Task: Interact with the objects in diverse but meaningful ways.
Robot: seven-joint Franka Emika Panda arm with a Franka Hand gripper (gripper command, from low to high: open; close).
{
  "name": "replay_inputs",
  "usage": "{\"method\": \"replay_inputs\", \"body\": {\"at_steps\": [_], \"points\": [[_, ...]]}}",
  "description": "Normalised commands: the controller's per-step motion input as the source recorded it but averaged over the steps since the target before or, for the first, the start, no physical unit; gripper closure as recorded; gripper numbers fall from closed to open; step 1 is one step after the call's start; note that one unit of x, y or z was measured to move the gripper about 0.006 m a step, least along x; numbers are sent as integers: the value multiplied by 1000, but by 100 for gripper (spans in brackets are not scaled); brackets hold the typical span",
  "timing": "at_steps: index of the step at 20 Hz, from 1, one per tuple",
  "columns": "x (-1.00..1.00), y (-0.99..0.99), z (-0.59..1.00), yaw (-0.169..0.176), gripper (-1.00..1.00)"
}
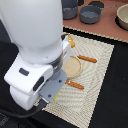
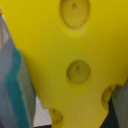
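A yellow cheese wedge [image 2: 75, 55] with round holes fills the wrist view, very close to the camera. My gripper [image 2: 65, 97] is shut on it: a grey and teal finger pad [image 2: 12, 85] presses one side and the other finger [image 2: 121, 102] shows at the opposite edge. In the exterior view the white arm hides the gripper; only a small yellow bit [image 1: 71, 42] peeks out beside it. Two thin brown sausages [image 1: 87, 59] [image 1: 75, 85] lie on the striped mat [image 1: 97, 70], either side of a round tan disc [image 1: 74, 65].
On the brown counter at the back stand a grey saucepan [image 1: 90, 15], another dark pot [image 1: 70, 9] and a beige bowl [image 1: 122, 17]. The mat lies on a black surface. The arm's bulk covers the exterior view's left.
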Motion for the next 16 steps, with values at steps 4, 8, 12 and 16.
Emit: {"method": "replay_inputs", "body": {"at_steps": [4, 8, 12, 16], "points": [[33, 606, 163, 88, 100], [3, 694, 131, 89, 100], [-1, 784, 113, 90, 100], [-30, 796, 126, 95, 100]]}}
